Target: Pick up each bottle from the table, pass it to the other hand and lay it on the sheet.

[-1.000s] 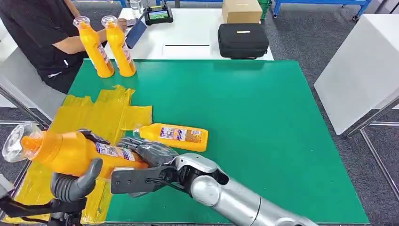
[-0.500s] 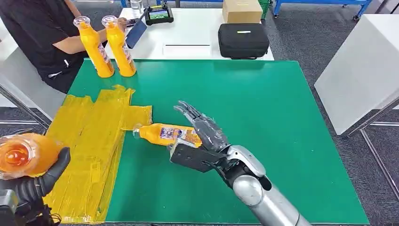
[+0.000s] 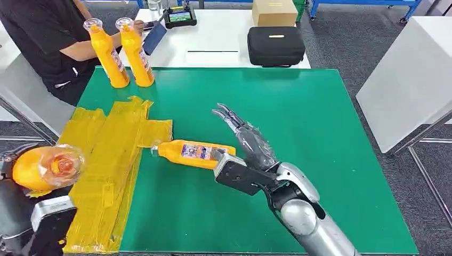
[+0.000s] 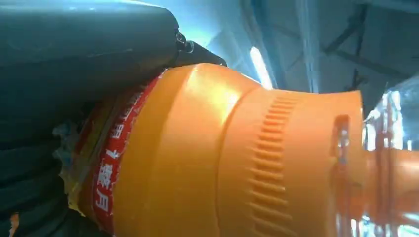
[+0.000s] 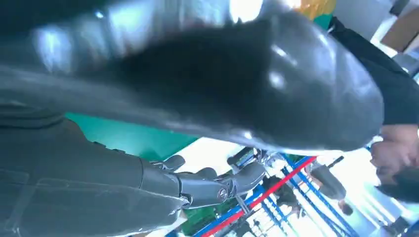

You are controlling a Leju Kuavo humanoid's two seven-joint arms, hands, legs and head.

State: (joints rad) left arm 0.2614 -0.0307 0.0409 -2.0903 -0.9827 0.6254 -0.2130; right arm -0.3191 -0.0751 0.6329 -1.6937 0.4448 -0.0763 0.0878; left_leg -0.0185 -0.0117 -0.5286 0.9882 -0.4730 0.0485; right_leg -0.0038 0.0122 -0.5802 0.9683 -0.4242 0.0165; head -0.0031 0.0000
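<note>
From the head view I see my left hand (image 3: pixel 21 213) low at the near left corner, holding an orange bottle (image 3: pixel 42 168) with its clear cap turned toward the camera, just off the edge of the yellow sheet (image 3: pixel 106 154). My right hand (image 3: pixel 250 146) is raised over the green bench (image 3: pixel 320 160), forearm angling in from the near edge, fingers (image 3: pixel 226 114) stretched straight and apart, holding nothing. A second bottle (image 3: pixel 194 153) lies on its side on the bench just beside that hand, its neck reaching the sheet's edge. Two more bottles (image 3: pixel 120 53) stand upright at the far left corner, next to a person (image 3: pixel 42 42) in a black top. A black case (image 3: pixel 275 46) sits on the white table beyond

In the left wrist view the held bottle (image 4: pixel 237 158) is close up, dark fingers (image 4: pixel 74 59) clamped around its labelled body

In the right wrist view the thick thumb (image 5: pixel 276 84) looms, and the slimmer fingers (image 5: pixel 217 182) reach out uncurled with nothing between them
</note>
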